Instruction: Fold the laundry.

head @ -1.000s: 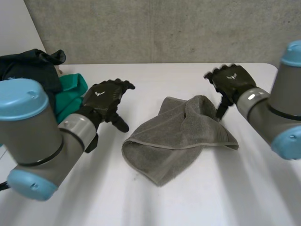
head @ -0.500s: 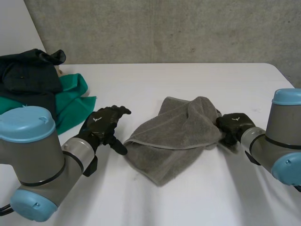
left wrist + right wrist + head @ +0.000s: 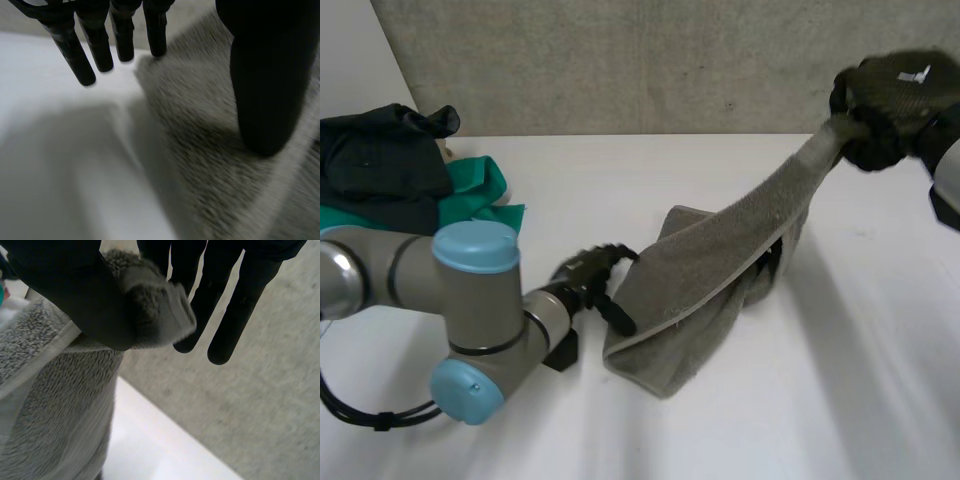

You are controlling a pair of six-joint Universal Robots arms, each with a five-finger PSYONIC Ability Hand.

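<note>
Opening out the towel (image 3: 710, 270)
My right hand (image 3: 895, 95) pinches a corner; my left hand (image 3: 582, 270), open, next grips the left edge

My left hand (image 3: 120, 30) hung with its fingers (image 3: 75, 55) straight and slightly spread, holding nothing. Most of the fingertips were above the white table (image 3: 55, 170), and the one nearest my thumb (image 3: 265, 85) reached the edge of the grey towel (image 3: 200, 155). The thumb stood apart from the fingers, over the towel's rough pile. I could not tell whether its tip touched the cloth.
</note>
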